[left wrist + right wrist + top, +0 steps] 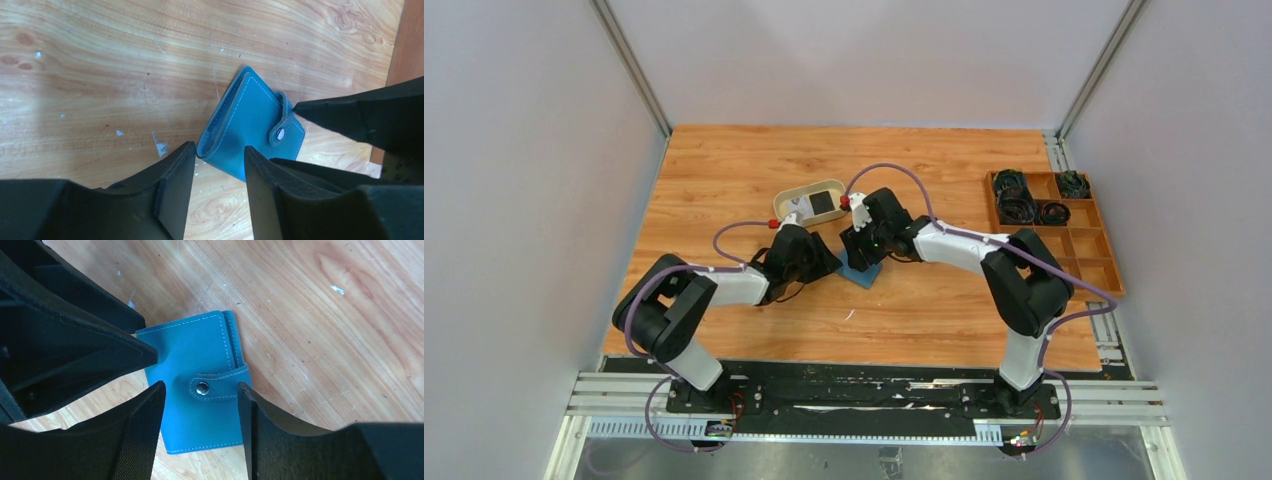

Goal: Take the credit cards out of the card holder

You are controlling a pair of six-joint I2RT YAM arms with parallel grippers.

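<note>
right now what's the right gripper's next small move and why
Probably lower the right gripper and close on the snap tab to pull it open: the card holder lies flat on the table, snapped shut, and the open jaws straddle the tab.

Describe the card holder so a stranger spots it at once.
On the wooden table, look just at the near side of the beige oval tray. The card holder lies flat there, folded shut. Only it is teal-blue, with a silver snap.
</note>
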